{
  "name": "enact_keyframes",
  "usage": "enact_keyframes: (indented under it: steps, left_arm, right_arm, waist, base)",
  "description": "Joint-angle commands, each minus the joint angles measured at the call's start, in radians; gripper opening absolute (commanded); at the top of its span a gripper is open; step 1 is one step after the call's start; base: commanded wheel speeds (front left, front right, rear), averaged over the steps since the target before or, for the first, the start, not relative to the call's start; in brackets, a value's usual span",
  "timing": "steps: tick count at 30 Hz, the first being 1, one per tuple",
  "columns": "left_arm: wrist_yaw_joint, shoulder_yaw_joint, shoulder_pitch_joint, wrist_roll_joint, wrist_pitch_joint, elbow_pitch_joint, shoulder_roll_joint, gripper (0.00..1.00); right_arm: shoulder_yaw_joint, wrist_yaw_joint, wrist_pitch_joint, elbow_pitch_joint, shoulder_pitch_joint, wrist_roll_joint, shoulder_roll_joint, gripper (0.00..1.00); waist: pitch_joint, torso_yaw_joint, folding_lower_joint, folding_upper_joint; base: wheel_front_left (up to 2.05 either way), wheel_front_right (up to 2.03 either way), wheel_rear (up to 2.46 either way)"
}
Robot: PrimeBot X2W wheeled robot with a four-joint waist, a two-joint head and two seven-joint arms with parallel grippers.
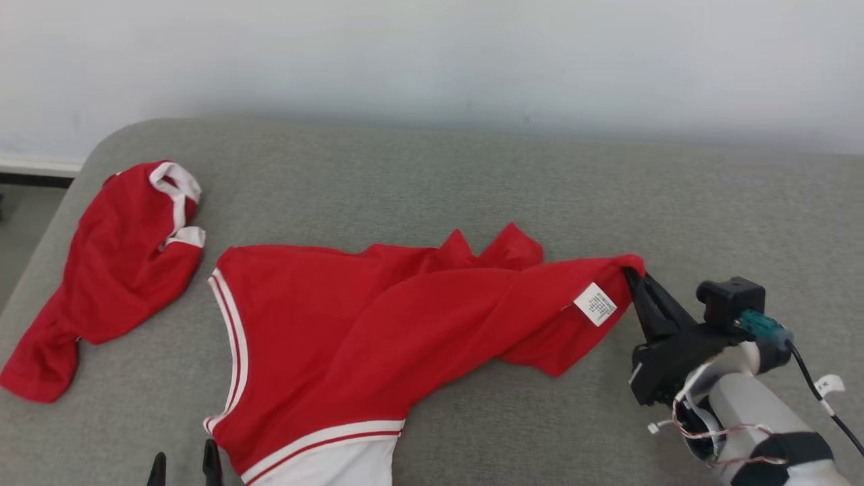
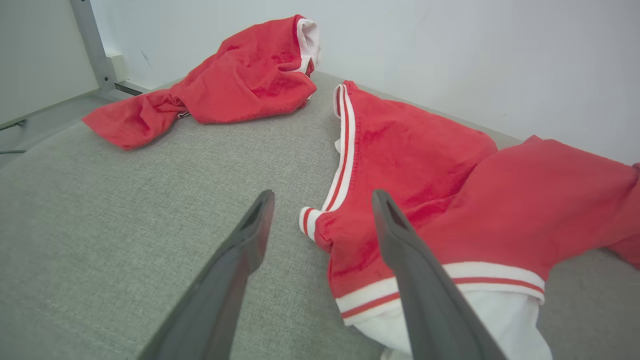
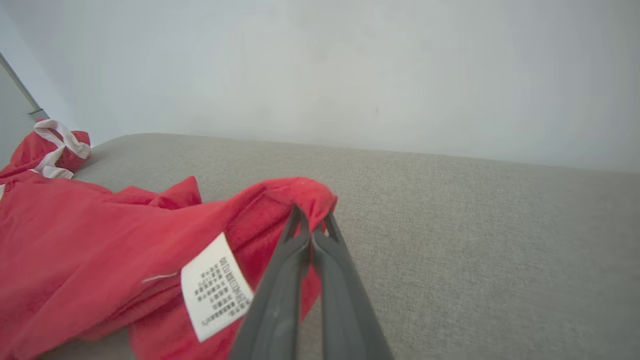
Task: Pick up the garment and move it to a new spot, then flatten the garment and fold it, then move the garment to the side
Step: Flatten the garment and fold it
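red knit garment with white striped trim [image 1: 378, 317] pinched at one corner by the right gripper [image 1: 631, 273]

the garment lies rumpled mid-way across the grey padded cushion [image 1: 472, 182], and the corner beside its white care label [image 1: 595, 304] is clamped by the pressed-together gripper. the left gripper [image 2: 322, 200] is spread over the striped edge. the lift should be made slowly, so the pinched cloth is not pulled free.

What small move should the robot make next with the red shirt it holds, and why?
Probably ease the left gripper forward and close it on the striped corner of the red shirt. The right gripper is shut on its other end, while the left stands open just before this corner.
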Motion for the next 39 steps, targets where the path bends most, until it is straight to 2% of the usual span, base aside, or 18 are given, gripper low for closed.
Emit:
enact_keyframes:
  steps: [1,7,13,17,21,22,23,24,25,39]
  left_arm:
    - [0.004,-0.006,0.004,-0.004,-0.003,0.006,-0.001,1.0]
    - [0.008,-0.014,-0.004,-0.014,-0.003,0.015,-0.001,1.0]
    - [0.015,-0.018,-0.01,-0.023,-0.003,0.019,-0.001,1.0]
    - [0.013,-0.019,-0.017,-0.023,-0.003,0.02,-0.001,1.0]
    - [0.012,-0.017,-0.017,-0.026,-0.003,0.026,-0.001,1.0]
    - [0.012,-0.017,-0.018,-0.028,-0.003,0.029,-0.001,1.0]
    - [0.012,-0.017,-0.018,-0.028,-0.003,0.029,-0.001,1.0]
    - [0.012,-0.017,-0.018,-0.029,-0.003,0.032,-0.001,1.0]
    - [0.011,-0.017,-0.018,-0.03,-0.003,0.034,-0.001,1.0]
    - [0.001,-0.014,0.003,-0.014,-0.003,0.048,-0.001,1.0]
  right_arm:
    - [-0.019,-0.002,-0.001,-0.042,0.042,-0.034,-0.018,0.0]
    - [-0.089,-0.002,-0.001,-0.18,0.16,-0.106,-0.062,0.0]
    - [-0.183,-0.002,-0.001,-0.269,0.277,-0.135,-0.101,0.0]
    - [-0.253,-0.002,-0.001,-0.301,0.356,-0.14,-0.107,0.0]
    - [-0.278,-0.002,-0.001,-0.318,0.422,-0.134,-0.083,0.0]
    - [-0.283,-0.002,-0.001,-0.324,0.429,-0.139,-0.077,0.05]
    - [-0.283,-0.002,-0.001,-0.324,0.429,-0.139,-0.077,0.05]
    - [-0.289,-0.002,-0.001,-0.332,0.434,-0.144,-0.069,0.87]
    - [-0.295,-0.002,-0.001,-0.339,0.442,-0.145,-0.059,1.0]
    - [-0.422,-0.002,-0.001,-0.503,0.567,-0.203,0.043,1.0]
  waist:
    - [-0.011,-0.051,0.0,0.0]
    - [0.001,-0.115,0.0,0.0]
    - [0.009,-0.152,0.0,0.0]
    - [0.016,-0.166,0.0,0.0]
    - [0.02,-0.176,0.0,0.0]
    - [0.02,-0.179,0.0,0.0]
    - [0.02,-0.179,0.0,0.0]
    - [0.019,-0.182,0.0,0.0]
    - [0.017,-0.184,0.0,0.0]
    - [-0.022,-0.191,0.0,0.0]
  base:
    - [0.0,0.0,0.0]
    - [0.0,0.0,0.0]
    - [0.0,0.0,0.0]
    - [0.0,0.0,0.0]
    - [0.0,0.0,0.0]
    - [0.0,0.0,0.0]
    - [0.0,0.0,0.0]
    - [0.0,0.0,0.0]
    - [0.0,0.0,0.0]
    - [0.0,0.0,0.0]
